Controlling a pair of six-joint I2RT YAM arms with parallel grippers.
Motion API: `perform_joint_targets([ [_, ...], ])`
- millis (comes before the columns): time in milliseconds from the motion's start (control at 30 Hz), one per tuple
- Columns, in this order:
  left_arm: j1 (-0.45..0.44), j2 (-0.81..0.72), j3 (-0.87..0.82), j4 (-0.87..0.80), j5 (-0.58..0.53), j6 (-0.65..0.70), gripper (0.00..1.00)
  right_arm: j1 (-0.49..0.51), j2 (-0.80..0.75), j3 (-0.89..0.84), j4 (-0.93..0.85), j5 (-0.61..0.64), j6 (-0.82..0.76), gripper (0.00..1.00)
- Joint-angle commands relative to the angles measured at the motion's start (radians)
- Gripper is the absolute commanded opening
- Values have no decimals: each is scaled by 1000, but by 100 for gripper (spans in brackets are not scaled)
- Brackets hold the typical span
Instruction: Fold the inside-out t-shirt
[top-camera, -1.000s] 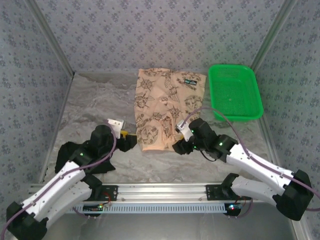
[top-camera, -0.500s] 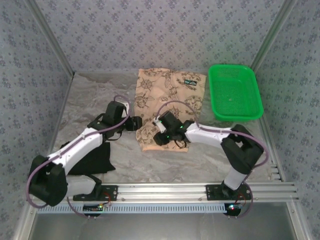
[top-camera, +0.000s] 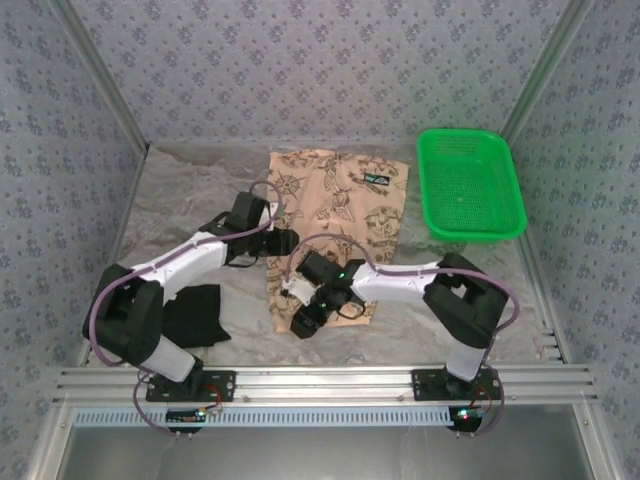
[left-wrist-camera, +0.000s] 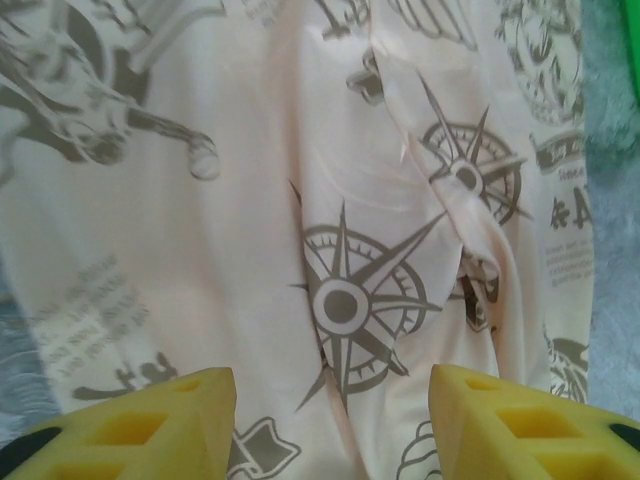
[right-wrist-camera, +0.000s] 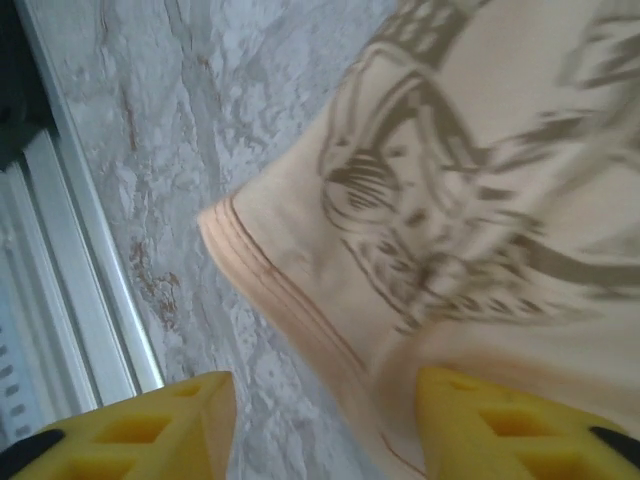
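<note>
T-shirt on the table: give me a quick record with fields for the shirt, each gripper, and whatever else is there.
t-shirt: lies on the table, middle to far side, compass and ship prints showing
left gripper: open, over a compass print on the shirt
right gripper: open, at the shirt's near hem corner
green basket: right of the shirt
black garment: near left, by the left arm

From my top camera, the right gripper (top-camera: 305, 312) covers part of the near hem of the peach-tan printed fabric t-shirt (top-camera: 340, 205). Its small dark neck label (top-camera: 377, 180) is too small for me to read. My right wrist feed is blurred, and the shirt runs off its right edge.
</note>
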Motion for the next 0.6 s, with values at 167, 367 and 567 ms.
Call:
perform_joint_targets([
  [167,-70,69,43,12,46,1,51,-278,-179,2,-43,206,150,52],
  [367,-89,143,59,25,69,-10,51,-307,-38,80,-29,351,190,47],
  [567,-93,215,89,35,31,15,52,-298,51,127,-15,507,209,24],
])
